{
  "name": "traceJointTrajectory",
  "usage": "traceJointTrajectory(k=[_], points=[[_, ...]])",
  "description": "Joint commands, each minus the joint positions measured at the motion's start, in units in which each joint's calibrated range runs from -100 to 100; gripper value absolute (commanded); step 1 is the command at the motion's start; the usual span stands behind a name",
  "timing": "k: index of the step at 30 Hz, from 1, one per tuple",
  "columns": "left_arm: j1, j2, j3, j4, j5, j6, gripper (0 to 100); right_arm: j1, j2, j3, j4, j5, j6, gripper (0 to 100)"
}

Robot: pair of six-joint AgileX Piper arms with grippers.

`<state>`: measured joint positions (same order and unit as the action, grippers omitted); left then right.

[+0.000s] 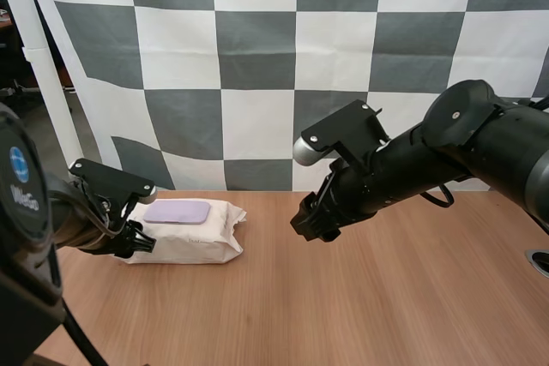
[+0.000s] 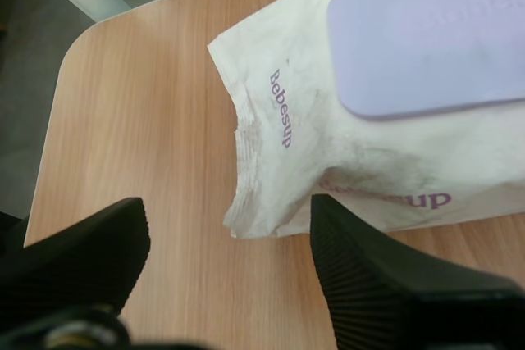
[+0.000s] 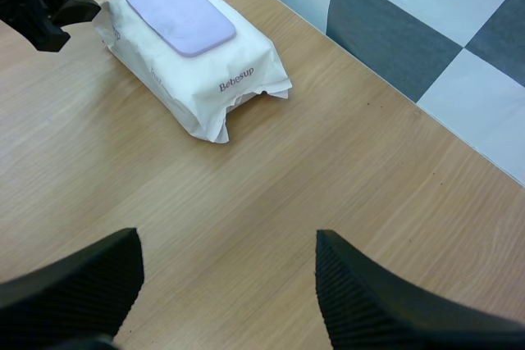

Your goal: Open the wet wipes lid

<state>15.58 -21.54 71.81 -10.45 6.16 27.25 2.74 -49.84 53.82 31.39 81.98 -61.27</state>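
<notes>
Right at the open left gripper [image 1: 137, 239] lies the soft white wipes pack [image 1: 193, 244], flat purple lid [image 1: 176, 212] shut, stretching toward the open, farther right gripper [image 1: 313, 227].

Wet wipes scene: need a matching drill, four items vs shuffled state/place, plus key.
1 pack
2 lid
3 left claw
4 right claw

A lilac, shut flat
B open, at the pack's end
C open, over the table, away from the pack
D white, lying on the table

Pairs: 1-D, 2-A, 3-B, 4-C
</notes>
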Motion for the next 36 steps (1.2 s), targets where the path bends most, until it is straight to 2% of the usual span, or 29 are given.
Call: traceJointTrajectory(k=[1, 3, 5, 9, 12, 19, 28, 30, 32, 34, 36], points=[[-0.06, 0.02, -0.03, -0.05, -1.38, 0.15, 91, 0.03, 0.01, -0.07, 0.00, -0.07, 0.06, 100], [-0.13, 0.02, -0.03, -0.05, -1.87, 0.15, 91, 0.03, 0.01, -0.07, 0.00, -0.07, 0.06, 100], [-0.78, 0.02, -0.03, -0.05, -1.23, 0.06, 91, 0.03, 0.01, -0.07, 0.00, -0.07, 0.06, 100], [-3.57, 0.02, -0.03, -1.86, 0.81, 0.06, 91, 0.03, 0.01, -0.07, 0.00, -0.07, 0.06, 100], [-4.89, 0.02, -0.03, -2.63, -0.31, 0.06, 91, 0.03, 0.01, -0.07, -0.51, 0.36, 0.06, 100], [-4.99, 0.91, -0.03, -2.65, -2.99, 0.06, 91, 0.03, 0.01, -0.07, -1.51, 0.71, 0.06, 100], [-4.99, 10.91, -0.03, -2.65, -10.35, 0.06, 88, 0.03, 0.01, -0.07, -1.25, 0.86, 0.75, 100], [-4.99, 12.85, -0.03, -2.65, -12.01, 0.06, 79, 0.03, 0.01, -0.07, -1.25, 0.86, 0.82, 100], [-4.99, 14.22, -0.03, -2.65, -13.36, 0.06, 62, 0.03, 0.01, -0.07, -1.25, 0.86, 0.82, 100], [-4.99, 15.01, -0.03, -2.65, -14.43, 0.06, 34, 0.03, 0.01, -0.07, -1.25, 0.86, 0.82, 100], [-4.99, 15.31, -0.03, -2.65, -15.27, 0.06, 1, 0.03, 0.01, -0.07, -1.25, 0.86, 0.86, 100]])
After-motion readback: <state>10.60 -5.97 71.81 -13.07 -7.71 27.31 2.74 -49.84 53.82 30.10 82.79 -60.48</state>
